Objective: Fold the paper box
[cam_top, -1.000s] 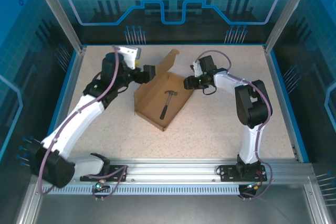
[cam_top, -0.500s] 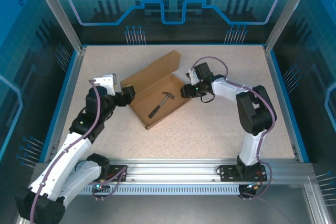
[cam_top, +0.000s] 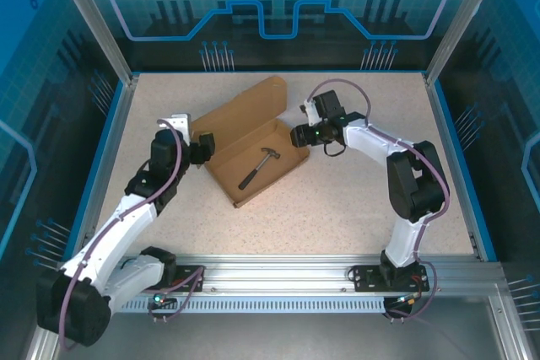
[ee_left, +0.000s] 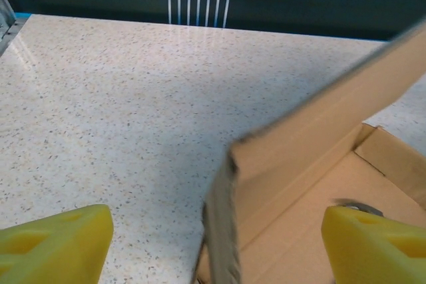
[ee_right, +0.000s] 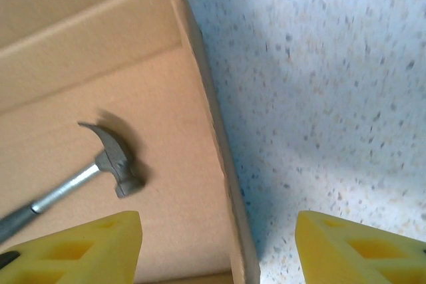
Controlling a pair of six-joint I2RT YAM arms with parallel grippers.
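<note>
The brown paper box [cam_top: 253,153] lies open in the middle of the table with its lid flap [cam_top: 240,107] leaning back. A small hammer [cam_top: 258,166] rests inside it. At the box's left corner my left gripper [cam_top: 205,150] stands open, its yellow fingers [ee_left: 56,247] straddling the raised lid's left end without touching it. On the opposite side my right gripper [cam_top: 297,136] is open astride the right side wall [ee_right: 229,191], one finger [ee_right: 73,251] inside the box near the hammer [ee_right: 100,171], the other over the table.
The speckled tabletop [cam_top: 354,200] has free room in front of and to the right of the box. Blue-edged enclosure walls [cam_top: 443,115] ring the table. A rail [cam_top: 278,271] with both arm bases runs along the near edge.
The box has turned and shifted left since a second ago. My left arm pulled back then returned to the box's left corner. My right gripper has opened wider around the right wall.
</note>
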